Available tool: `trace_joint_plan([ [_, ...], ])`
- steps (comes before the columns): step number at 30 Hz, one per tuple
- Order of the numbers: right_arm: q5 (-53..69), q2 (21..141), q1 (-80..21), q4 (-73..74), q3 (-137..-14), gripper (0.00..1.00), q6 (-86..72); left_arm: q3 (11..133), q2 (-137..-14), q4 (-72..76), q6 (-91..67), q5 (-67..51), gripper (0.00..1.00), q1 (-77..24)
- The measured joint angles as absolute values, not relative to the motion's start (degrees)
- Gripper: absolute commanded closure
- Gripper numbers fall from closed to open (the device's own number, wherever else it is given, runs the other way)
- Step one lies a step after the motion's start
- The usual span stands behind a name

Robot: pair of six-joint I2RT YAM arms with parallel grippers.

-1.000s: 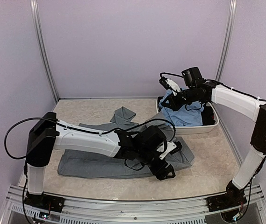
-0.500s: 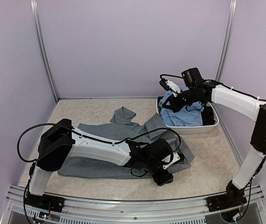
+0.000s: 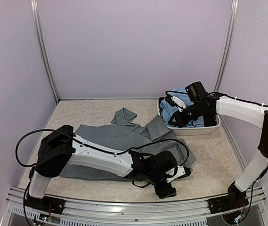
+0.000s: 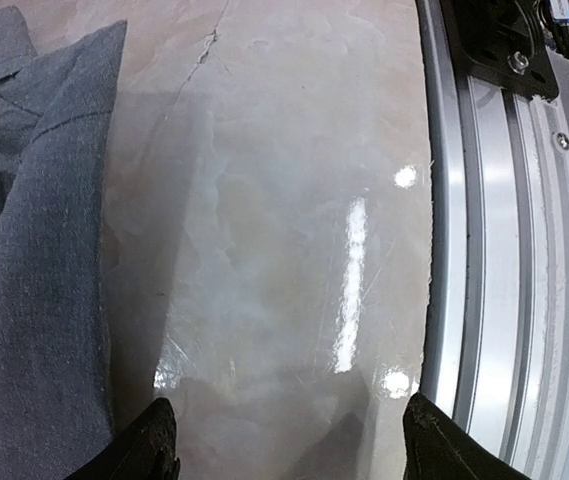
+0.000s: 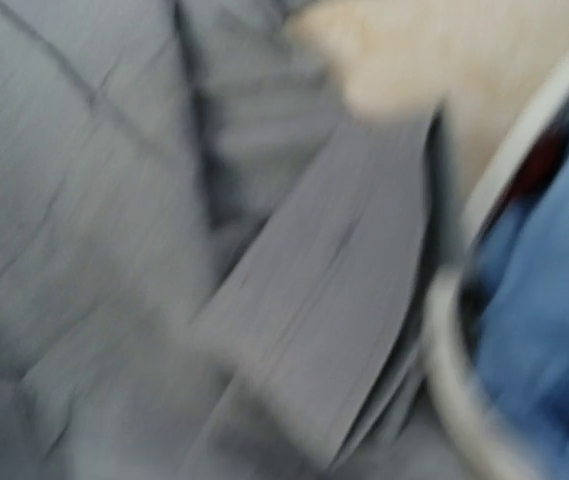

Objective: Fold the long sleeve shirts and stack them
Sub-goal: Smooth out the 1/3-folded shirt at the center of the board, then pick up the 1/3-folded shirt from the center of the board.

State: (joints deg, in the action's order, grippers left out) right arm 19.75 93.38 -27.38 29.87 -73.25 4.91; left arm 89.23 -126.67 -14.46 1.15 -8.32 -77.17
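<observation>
The slate grey long sleeve shirt [image 3: 108, 136] lies spread on the table, and its edge fills the left of the left wrist view [image 4: 34, 250]. My left arm lies across it. The left gripper [image 3: 166, 189] is past the shirt's front hem, open over bare tabletop [image 4: 289, 455] with nothing between its fingers. The light blue shirt [image 3: 196, 121] sits crumpled in the white basin [image 3: 195, 132]. My right gripper [image 3: 177, 116] hangs low at the basin's left rim. Its blurred wrist view shows grey cloth [image 5: 114, 200], the basin rim [image 5: 454, 370] and blue cloth [image 5: 544, 300], but not its fingers; whether they pinch cloth does not show.
The aluminium front rail [image 4: 484, 250] runs just right of my left gripper, with a black arm base mount [image 4: 504, 40] on it. Purple walls and corner posts [image 3: 44, 52] enclose the table. A grey sleeve [image 3: 124, 115] points toward the back.
My left gripper slid off the grey shirt toward the front edge. My right gripper dropped from above the basin to its left rim, and the blue cloth stayed heaped.
</observation>
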Motion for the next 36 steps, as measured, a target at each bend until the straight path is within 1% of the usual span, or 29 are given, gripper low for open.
trace_joint_plan([
  [3, 21.8, 86.7, -27.4, 29.4, -64.8, 0.86, 1.3, 84.4, -124.0, -12.8, 0.7, -9.0, 0.24, -76.3],
  [6, 23.2, 80.2, -28.4, 29.2, -58.5, 0.85, -2.2, 79.1, -118.1, -12.1, -1.6, -12.0, 0.23, -74.0],
  [11, 24.1, 71.4, -30.3, 27.2, -47.4, 0.85, -8.1, 72.0, -104.3, -6.8, -7.7, -19.0, 0.23, -63.6],
  [15, 24.9, 68.3, -30.6, 25.5, -41.7, 0.85, -11.8, 71.3, -99.2, -3.3, -14.2, -21.7, 0.24, -55.4],
  [18, 25.8, 68.2, -32.1, 22.8, -39.4, 0.85, -14.1, 72.8, -100.3, -1.9, -19.1, -23.2, 0.24, -50.7],
  [20, 26.3, 68.7, -33.3, 21.0, -38.2, 0.86, -15.2, 75.7, -103.2, -2.3, -22.1, -23.4, 0.24, -48.5],
  [23, 26.8, 70.5, -34.6, 18.3, -36.7, 0.87, -16.5, 84.7, -109.7, -5.2, -24.8, -21.9, 0.25, -46.9],
  [29, 26.4, 75.0, -35.2, 14.7, -35.4, 0.89, -17.5, 103.9, -122.5, -12.9, -28.4, -16.3, 0.30, -47.7],
  [33, 26.1, 77.9, -35.7, 13.0, -35.3, 0.89, -17.5, 116.7, -131.3, -19.3, -30.3, -11.3, 0.30, -47.9],
  [36, 25.8, 79.2, -36.0, 12.1, -35.3, 0.89, -17.4, 123.7, -137.2, -23.4, -31.6, -7.3, 0.29, -48.1],
])
